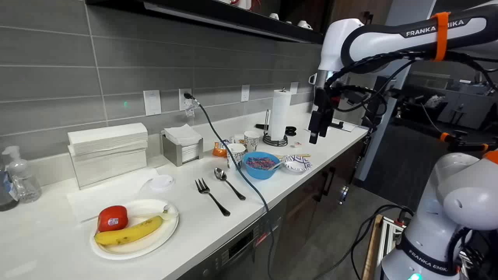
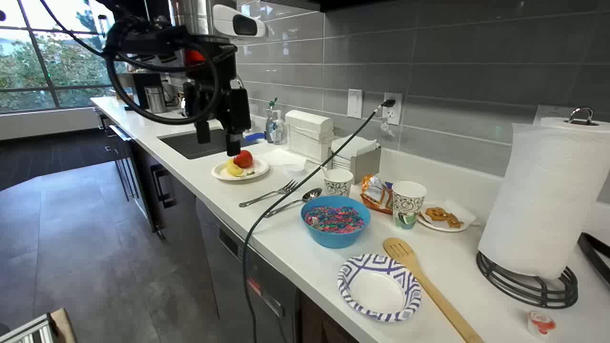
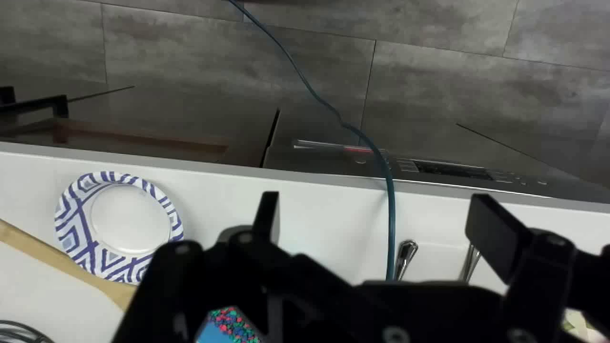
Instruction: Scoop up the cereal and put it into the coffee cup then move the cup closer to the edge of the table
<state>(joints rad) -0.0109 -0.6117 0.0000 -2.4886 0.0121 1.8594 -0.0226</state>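
The cereal (image 1: 261, 162), tiny pink, blue and green bits, fills much of a blue bowl (image 1: 260, 174) on the white countertop (image 1: 194, 233); a pale utensil rests in it. In an exterior view the cereal (image 2: 333, 218) is seen from above. Two patterned paper cups (image 2: 338, 182) (image 2: 409, 202) stand behind the bowl; which is the coffee cup I cannot tell. My gripper (image 3: 376, 194) is open with nothing between its fingers. It hangs high above the counter, apart from bowl and cups, in both exterior views (image 1: 318, 137) (image 2: 218, 144). In the wrist view it hides most of the bowl.
A cable (image 1: 241, 175) runs from the wall outlet across the counter and over its front edge. A spoon (image 1: 220, 175), fork (image 1: 208, 192), fruit plate (image 1: 134, 251), patterned paper bowl (image 2: 379, 290), wooden spatula (image 2: 441, 297) and paper towel roll (image 2: 538, 200) lie or stand around.
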